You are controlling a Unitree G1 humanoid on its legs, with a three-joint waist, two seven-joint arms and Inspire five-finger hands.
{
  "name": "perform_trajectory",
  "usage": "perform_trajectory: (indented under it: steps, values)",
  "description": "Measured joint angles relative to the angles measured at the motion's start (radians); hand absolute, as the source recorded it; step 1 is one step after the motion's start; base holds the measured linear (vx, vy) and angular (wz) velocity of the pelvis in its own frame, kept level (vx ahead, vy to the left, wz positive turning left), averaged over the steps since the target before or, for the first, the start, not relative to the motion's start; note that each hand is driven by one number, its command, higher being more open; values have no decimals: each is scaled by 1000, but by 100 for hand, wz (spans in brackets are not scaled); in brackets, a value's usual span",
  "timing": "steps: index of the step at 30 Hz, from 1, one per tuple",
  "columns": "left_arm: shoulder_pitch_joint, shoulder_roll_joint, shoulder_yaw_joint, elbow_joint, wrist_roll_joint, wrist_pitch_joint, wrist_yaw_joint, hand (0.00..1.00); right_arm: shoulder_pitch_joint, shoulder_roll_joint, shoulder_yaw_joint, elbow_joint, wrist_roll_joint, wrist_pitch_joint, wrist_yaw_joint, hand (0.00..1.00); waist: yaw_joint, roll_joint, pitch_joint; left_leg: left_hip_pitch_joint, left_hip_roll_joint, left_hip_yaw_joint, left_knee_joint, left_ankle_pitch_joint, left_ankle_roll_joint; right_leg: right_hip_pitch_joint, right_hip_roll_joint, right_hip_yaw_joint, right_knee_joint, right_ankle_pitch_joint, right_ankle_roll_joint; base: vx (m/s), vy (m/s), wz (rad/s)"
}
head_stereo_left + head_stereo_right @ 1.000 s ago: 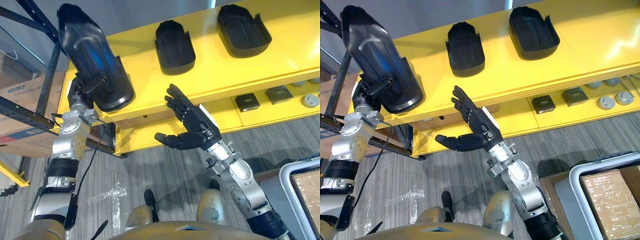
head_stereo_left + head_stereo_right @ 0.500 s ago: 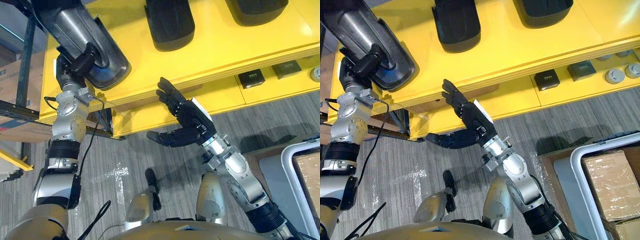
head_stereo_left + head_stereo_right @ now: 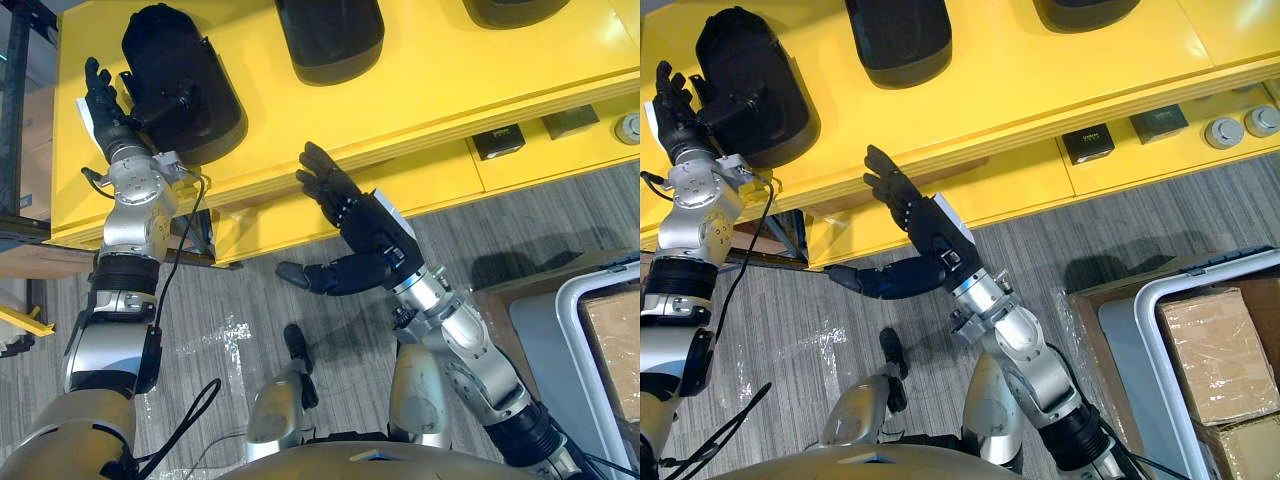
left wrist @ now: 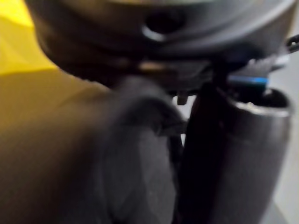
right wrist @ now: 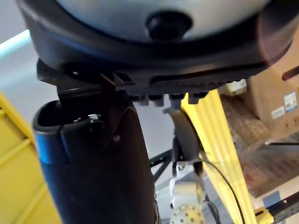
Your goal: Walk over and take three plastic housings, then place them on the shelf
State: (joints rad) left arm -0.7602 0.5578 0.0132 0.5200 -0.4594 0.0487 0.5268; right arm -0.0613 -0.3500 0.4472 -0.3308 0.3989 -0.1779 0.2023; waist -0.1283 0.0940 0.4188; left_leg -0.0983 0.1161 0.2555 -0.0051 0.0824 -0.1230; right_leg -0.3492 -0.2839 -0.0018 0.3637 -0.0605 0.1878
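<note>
The nearest plastic housing lies on the top board of the yellow shelf, close to its front-left corner. Its long axis runs roughly from the front edge toward the back, and its near end sits just short of that edge. The left hand is right beside the housing's left flank, with its fingers straight and pointing toward the back of the shelf. The thumb seems to reach across onto the housing's rim, though dark on dark makes contact hard to confirm. So the housing lies toward the shelf's middle from this hand, and nothing is curled round it.

Two more housings are on the same board: the middle housing further along, and the far housing toward the right end. All three lie parallel, each well apart from the next.

The right hand hangs below the shelf's front edge with its fingers spread wide. It carries nothing and is well apart from every housing.

Judging from this, the third placement looks all but done. What remains is for the left hand to come away leftward or back toward the front edge, without dragging the housing off the corner.
</note>
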Motion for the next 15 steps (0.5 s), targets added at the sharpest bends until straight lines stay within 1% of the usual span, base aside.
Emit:
perform_trajectory:
  steps: [7,9,12,13,15]
  values:
    - [-42,1,-6,24,0,17,109,100,27,5,4,0,-1,-1,-15,100,-11,-4,3,5,2,-3,0,0,0,10,3,-2,-4,8,-1,0,0,0]
    - [-58,2,-6,22,3,17,125,100,54,12,3,1,-4,-3,-16,100,-12,-5,3,15,6,-9,-1,0,0,32,5,-12,-19,14,-2,24,-19,4]
    - [-60,28,-3,-2,4,13,127,100,94,15,4,1,-38,-7,-16,100,-12,-8,2,48,9,-13,-10,-2,-2,78,8,-24,-43,18,-2,0,0,0]
    - [-61,64,9,-49,4,-11,125,100,107,17,4,1,-39,-10,-16,100,-11,-9,1,62,9,-14,-16,-4,-4,96,8,-28,-55,20,0,0,0,0]
    - [-61,93,23,-109,3,-36,118,100,117,28,0,2,-42,-11,-16,100,-6,-10,1,72,9,-17,-18,-4,-5,111,8,-33,-62,21,2,8,-3,2]
